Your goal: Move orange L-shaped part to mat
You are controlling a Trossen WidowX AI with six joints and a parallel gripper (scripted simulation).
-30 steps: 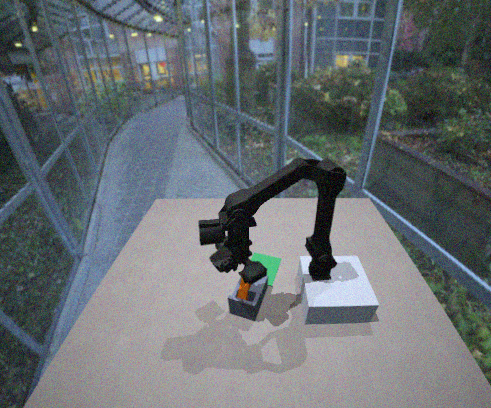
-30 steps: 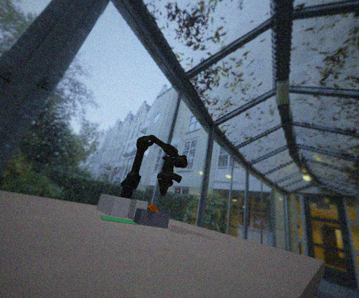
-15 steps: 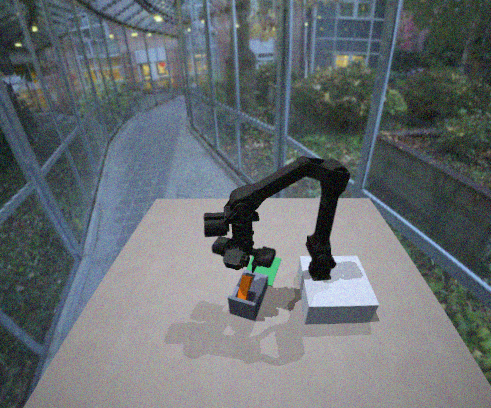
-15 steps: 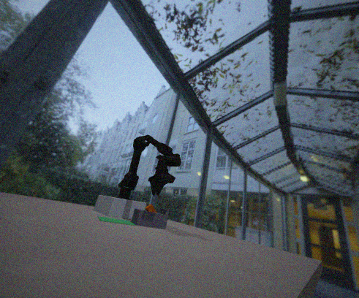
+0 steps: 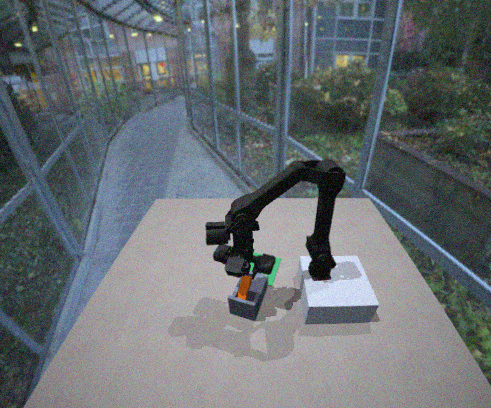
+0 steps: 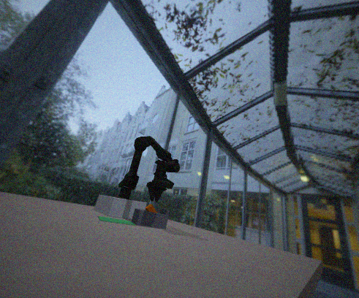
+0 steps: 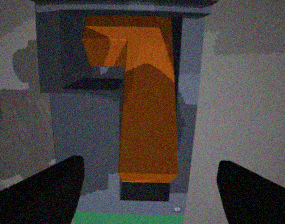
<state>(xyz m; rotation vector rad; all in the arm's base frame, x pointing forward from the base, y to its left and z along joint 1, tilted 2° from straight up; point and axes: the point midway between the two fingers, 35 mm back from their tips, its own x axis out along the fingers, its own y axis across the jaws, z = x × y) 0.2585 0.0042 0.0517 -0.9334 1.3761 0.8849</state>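
Claw parted over the tipped-up part

The claw (image 5: 251,269) (image 6: 153,200) (image 7: 151,168) stands over halfway open, holding nothing; beneath it, the orange L-shaped part (image 5: 244,288) (image 6: 150,209) (image 7: 149,115) leans in the grey tray (image 5: 243,308) (image 6: 150,220) (image 7: 85,130), plain end raised.

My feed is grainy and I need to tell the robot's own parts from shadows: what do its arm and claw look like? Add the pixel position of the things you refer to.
The arm (image 5: 271,194) (image 6: 137,161) is matte black all over, with slim straight links and chunky rounded joints. The claw (image 5: 251,267) (image 6: 153,201) (image 7: 151,168) is black too, with two fingers that narrow to blunt tips. I can make out no cables or markings.
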